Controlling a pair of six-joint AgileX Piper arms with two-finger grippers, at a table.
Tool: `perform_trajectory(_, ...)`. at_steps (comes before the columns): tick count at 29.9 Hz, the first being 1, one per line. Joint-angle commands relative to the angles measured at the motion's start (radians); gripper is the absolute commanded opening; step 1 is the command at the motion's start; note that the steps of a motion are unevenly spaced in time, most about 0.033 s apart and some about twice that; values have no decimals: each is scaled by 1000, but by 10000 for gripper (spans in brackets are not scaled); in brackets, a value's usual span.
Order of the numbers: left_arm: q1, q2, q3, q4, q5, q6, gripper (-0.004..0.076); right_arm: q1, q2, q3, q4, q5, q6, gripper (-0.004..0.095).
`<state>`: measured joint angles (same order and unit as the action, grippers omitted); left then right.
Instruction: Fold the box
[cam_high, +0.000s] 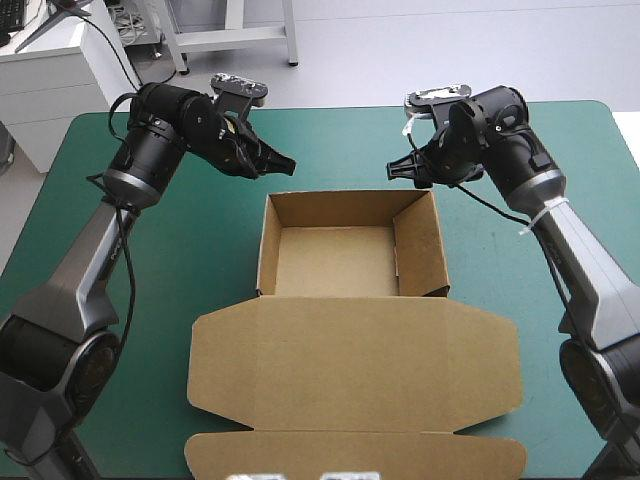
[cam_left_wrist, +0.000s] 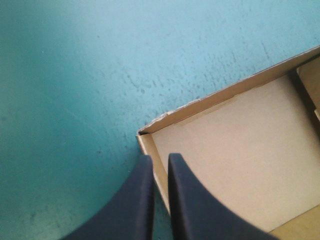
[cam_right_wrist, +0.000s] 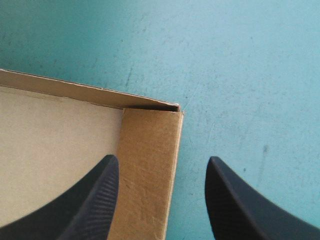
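The brown box (cam_high: 335, 262) stands mid-table as an open tray with its walls raised. Its lid (cam_high: 350, 380) lies flat toward the near edge. My left gripper (cam_high: 285, 163) hovers over the tray's far left corner (cam_left_wrist: 141, 133); in the left wrist view its tips (cam_left_wrist: 159, 156) stand almost together, and I see nothing held between them. My right gripper (cam_high: 398, 170) hangs over the far right corner (cam_right_wrist: 177, 107), open. In the right wrist view the gripper (cam_right_wrist: 161, 162) straddles the doubled right wall (cam_right_wrist: 147, 165), one finger over the tray's floor and the other over the cover.
The teal-green cover (cam_high: 560, 200) shows on both sides of the box and beyond its far wall. The lid's outer flap (cam_high: 350, 455) reaches close to the table's near edge.
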<state>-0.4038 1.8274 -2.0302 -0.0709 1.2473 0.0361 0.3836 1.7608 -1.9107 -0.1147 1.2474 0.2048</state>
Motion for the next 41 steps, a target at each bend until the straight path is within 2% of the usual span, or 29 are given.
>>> perform_trajectory(1,-5,-90,-35,4,48,30,-8,0,-72,-17,3,4,-3,482)
perform_trajectory(10,-5,-231,36,-4,48,30,-8,0,-95,91,3,4,-3,482)
perform_trajectory(15,-5,-372,186,-88,48,32,-8,0,-81,160,-2,2,-3,482)
perform_trajectory(28,-5,-673,631,-79,41,54,-8,0,4,173,5,4,4,482)
perform_trajectory(34,-5,-796,782,-82,32,54,-8,0,53,173,6,4,4,482)
perform_trajectory(41,-5,-961,964,-82,-17,57,-8,0,102,173,40,4,-8,482)
